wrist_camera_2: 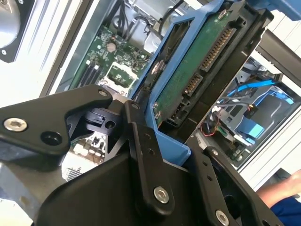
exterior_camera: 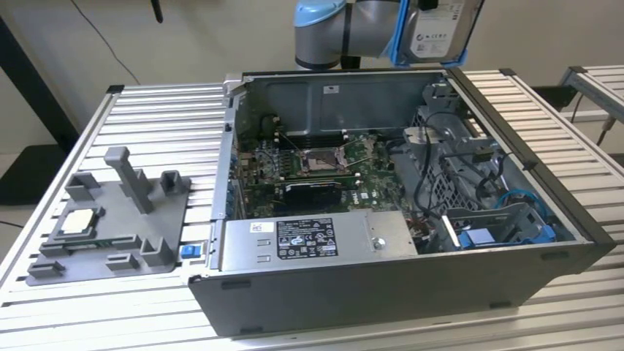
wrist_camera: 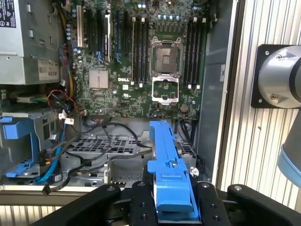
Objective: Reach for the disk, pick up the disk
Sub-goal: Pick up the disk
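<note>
We see a pale beige wall (exterior_camera: 195, 40) behind a ribbed aluminium table (exterior_camera: 156, 110), a second slatted table (exterior_camera: 597, 80) at the exterior view's right, under even light.

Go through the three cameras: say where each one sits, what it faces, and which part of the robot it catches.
Exterior view: off the arm, looking down at the open computer case on the table; the arm holds the disk above the case.
First wrist view: on the arm, looking down into the case past the gripper and the disk's blue rail.
Second wrist view: beside the gripper, facing the disk's green underside.
Shared: disk and case in all three.
</note>
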Action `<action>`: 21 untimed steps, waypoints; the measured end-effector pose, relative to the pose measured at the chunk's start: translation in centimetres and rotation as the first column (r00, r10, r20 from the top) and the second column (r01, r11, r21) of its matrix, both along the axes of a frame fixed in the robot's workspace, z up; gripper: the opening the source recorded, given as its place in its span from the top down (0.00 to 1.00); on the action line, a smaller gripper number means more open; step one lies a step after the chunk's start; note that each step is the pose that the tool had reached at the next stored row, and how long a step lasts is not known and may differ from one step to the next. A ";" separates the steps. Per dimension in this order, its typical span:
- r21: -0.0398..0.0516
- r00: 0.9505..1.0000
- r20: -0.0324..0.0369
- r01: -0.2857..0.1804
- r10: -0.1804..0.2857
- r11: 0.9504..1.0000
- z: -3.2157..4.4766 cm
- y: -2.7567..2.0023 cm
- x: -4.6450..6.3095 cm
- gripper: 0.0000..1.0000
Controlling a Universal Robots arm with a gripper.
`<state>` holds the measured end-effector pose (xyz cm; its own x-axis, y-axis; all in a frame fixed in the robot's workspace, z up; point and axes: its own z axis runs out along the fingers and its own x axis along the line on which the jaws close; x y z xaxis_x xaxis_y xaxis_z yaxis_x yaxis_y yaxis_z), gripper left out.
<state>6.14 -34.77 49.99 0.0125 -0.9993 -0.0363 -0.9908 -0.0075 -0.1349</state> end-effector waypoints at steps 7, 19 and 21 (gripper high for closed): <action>0.000 1.000 -0.001 0.000 0.000 1.000 0.00 -1.02 0.0 1.00; 0.000 1.000 -0.003 0.000 0.000 1.000 0.00 -3.05 0.0 1.00; 0.000 1.000 -0.003 0.000 0.000 1.000 -0.01 -3.36 0.0 1.00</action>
